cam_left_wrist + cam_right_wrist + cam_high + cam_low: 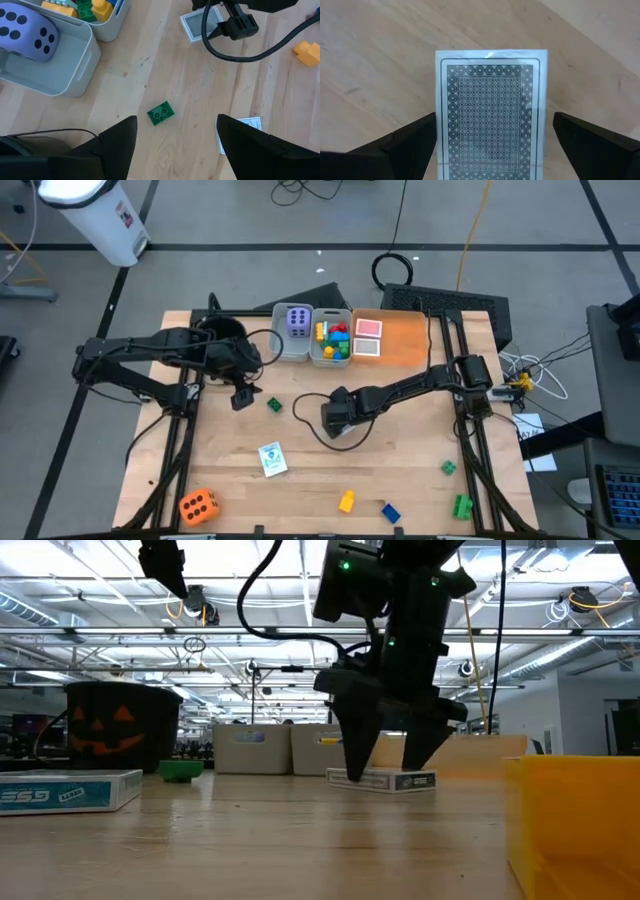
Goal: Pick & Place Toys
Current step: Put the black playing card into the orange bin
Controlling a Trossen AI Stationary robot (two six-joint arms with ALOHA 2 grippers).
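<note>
A card pack with a grey patterned back (490, 110) lies flat on the table's middle (340, 430). My right gripper (338, 420) is open and low over it. Its fingers stand on either side of the pack with a gap on each side (380, 780). My left gripper (175, 145) is open and empty, raised above the table left of centre (240, 395). A small green brick (160, 113) lies on the wood just beyond its fingers. Another card (272, 458), an orange die (198, 505), and yellow (346, 501), blue (390, 512) and green (461, 505) bricks lie near the front edge.
At the far edge stand two grey bins, one with a purple die (297, 320), one with several bricks (333, 340). Beside them is a flat orange tray (405, 340) with two cards. A small green brick (449, 468) lies at the right. Black cables trail across the table.
</note>
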